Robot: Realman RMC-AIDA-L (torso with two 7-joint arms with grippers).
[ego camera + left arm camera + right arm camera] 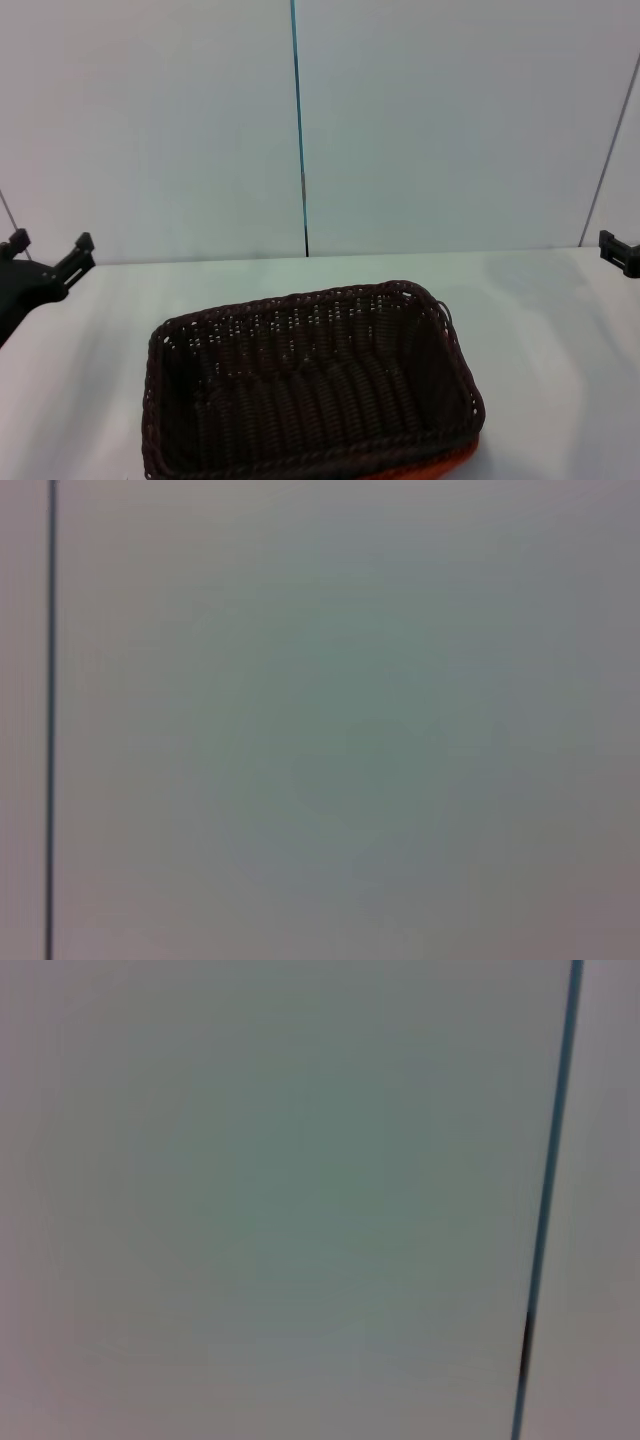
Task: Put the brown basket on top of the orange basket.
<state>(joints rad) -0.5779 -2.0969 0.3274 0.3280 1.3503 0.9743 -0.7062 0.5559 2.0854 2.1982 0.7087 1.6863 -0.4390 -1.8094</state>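
The brown basket (310,385) sat nested on the orange basket (440,465), slightly askew. The left tool (50,255) stood spread open and empty, far left of it; a careless sweep might dislodge it.

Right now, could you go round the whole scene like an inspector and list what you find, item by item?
Surface: white table, bare apart from the baskets.
Job's things: brown basket sits nested on the orange basket, of which only a sliver shows under its near right corner.
Clutter: nothing seen.
Grippers: left gripper at the left edge above the table, fingers apart, holding nothing; right gripper barely in view at the right edge, away from the baskets.
Cables: nothing seen.
Surroundings: plain white wall panels with a dark vertical seam; both wrist views show only that.
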